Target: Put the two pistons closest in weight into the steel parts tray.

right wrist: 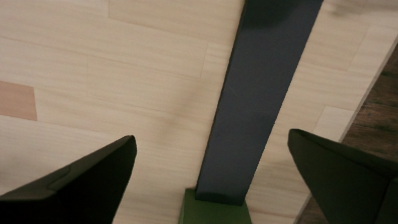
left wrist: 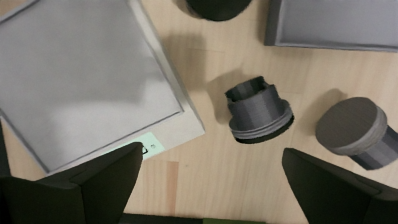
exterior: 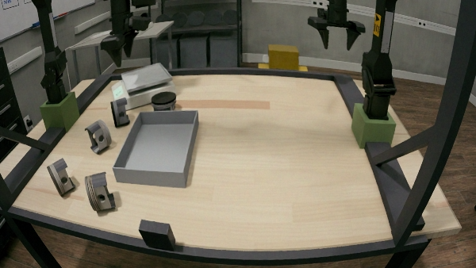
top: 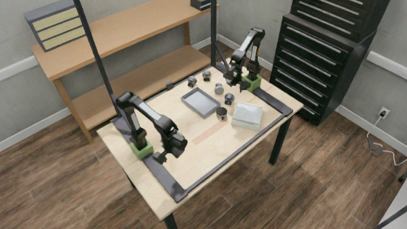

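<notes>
The steel tray (top: pixel 192 106) (exterior: pixel 152 177) (left wrist: pixel 330 47) is empty. A piston (top: pixel 221 113) (exterior: pixel 163 101) (left wrist: pixel 220 7) stands dark crown up between tray and scale. A dark grey piston (top: pixel 229 98) (exterior: pixel 120 112) (left wrist: pixel 257 112) lies tilted near the scale; another piston (top: pixel 218 89) (exterior: pixel 104 136) (left wrist: pixel 350 125) lies beside it. Two more pistons lie farther off, one (top: pixel 192 81) (exterior: pixel 93 193) nearer the tray, the other (top: pixel 206 75) (exterior: pixel 56 176) outward. My left gripper (exterior: pixel 123 61) (left wrist: pixel 213 152) is open and empty above the table near the scale and pistons. My right gripper (exterior: pixel 337 48) (right wrist: pixel 211 139) is open and empty, high over its end.
A white scale (top: pixel 247 113) (exterior: pixel 151 95) (left wrist: pixel 75 75) has a bare pan; its display is partly hidden by a left finger. A small dark block (top: pixel 169 85) (exterior: pixel 156 235) is at the frame edge. Dark rails and uprights border the table.
</notes>
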Controlling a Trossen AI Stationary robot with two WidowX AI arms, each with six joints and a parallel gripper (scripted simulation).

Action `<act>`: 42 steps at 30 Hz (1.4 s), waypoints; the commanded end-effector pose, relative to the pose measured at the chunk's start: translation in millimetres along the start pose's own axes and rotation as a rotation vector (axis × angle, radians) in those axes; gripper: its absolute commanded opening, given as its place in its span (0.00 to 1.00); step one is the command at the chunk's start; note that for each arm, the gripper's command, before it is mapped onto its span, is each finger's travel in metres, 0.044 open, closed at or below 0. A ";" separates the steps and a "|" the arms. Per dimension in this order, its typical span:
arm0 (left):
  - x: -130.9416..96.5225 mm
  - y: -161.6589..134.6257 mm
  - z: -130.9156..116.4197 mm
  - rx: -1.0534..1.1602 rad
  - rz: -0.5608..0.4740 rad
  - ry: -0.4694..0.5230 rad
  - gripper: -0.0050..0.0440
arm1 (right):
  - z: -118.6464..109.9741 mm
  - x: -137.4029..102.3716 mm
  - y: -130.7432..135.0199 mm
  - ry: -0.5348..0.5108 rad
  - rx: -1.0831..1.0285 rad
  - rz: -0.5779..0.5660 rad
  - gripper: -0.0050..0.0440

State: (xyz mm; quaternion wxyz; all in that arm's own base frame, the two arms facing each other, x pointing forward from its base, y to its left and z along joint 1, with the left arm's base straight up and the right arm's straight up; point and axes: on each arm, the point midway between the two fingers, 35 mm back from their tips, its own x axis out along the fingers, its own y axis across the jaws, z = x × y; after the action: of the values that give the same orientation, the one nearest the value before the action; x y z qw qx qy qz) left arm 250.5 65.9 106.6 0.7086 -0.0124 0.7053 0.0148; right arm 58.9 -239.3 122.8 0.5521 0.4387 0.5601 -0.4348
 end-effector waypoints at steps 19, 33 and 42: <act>-6.9 -91.9 19.5 0.492 0.006 -0.025 0.87 | 5.5 -8.5 1.1 -0.033 -0.006 0.003 0.92; -7.3 -162.3 29.3 0.795 0.005 -0.024 0.87 | 5.5 -8.5 1.1 -0.033 -0.006 0.003 0.92; -7.6 -197.3 34.2 0.795 0.003 -0.025 0.87 | 5.5 -8.5 1.1 -0.033 -0.006 0.003 0.92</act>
State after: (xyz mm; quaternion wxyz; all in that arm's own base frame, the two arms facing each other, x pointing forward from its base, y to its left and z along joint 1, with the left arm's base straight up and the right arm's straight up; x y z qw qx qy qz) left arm 284.1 -111.0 104.4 0.6560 0.2632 0.6590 -0.2573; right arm 58.9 -239.3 122.8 0.5521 0.4387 0.5601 -0.4348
